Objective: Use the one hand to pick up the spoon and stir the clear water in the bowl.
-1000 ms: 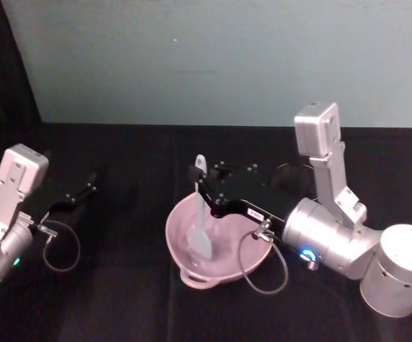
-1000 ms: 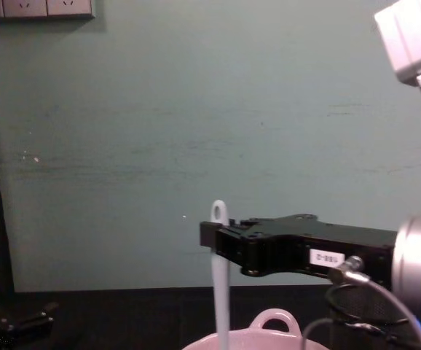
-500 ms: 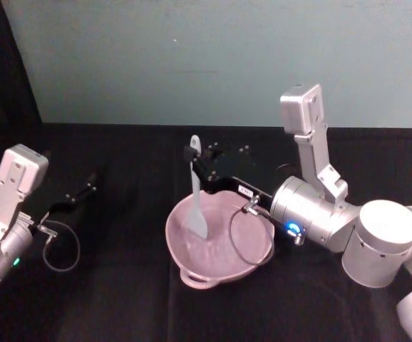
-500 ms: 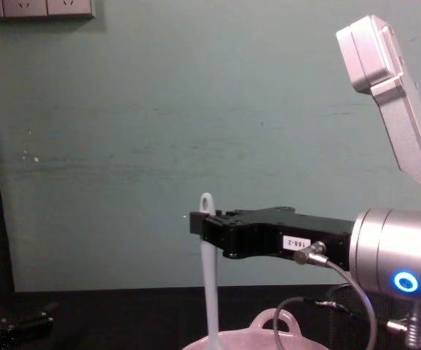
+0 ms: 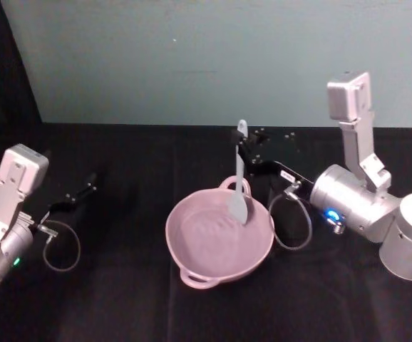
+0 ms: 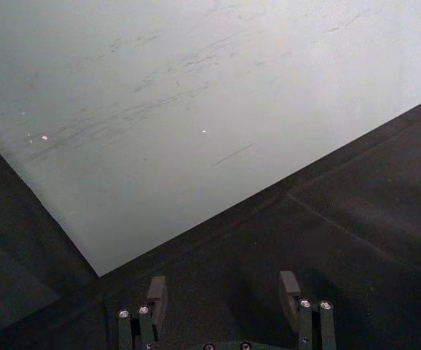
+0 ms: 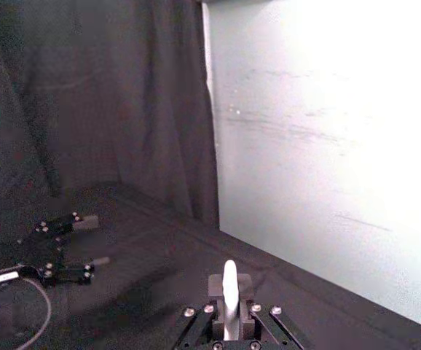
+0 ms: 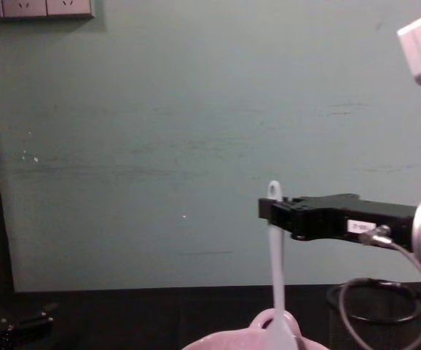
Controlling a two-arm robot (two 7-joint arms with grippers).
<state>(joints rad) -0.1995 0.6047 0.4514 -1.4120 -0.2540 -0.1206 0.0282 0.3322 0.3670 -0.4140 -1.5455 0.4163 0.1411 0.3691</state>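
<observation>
While right gripper [image 5: 243, 147] clamps spoon [image 5: 239, 178] upright in bowl [image 5: 168, 232] | label [image 8: 358, 227] unreadable | left gripper [image 5: 88, 189] parked, spread

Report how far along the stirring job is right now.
Done: the spoon is picked up, pinched near the top of its handle by the right gripper, and hangs upright. In hand: its blade sits low inside the bowl, near the far rim. Left: the stirring itself; how much has been done cannot be judged, and no water can be made out. The left gripper is off to the left, open and idle.

Black-draped table [image 5: 120, 299]; pink bowl [image 5: 199, 246] sits on it.
</observation>
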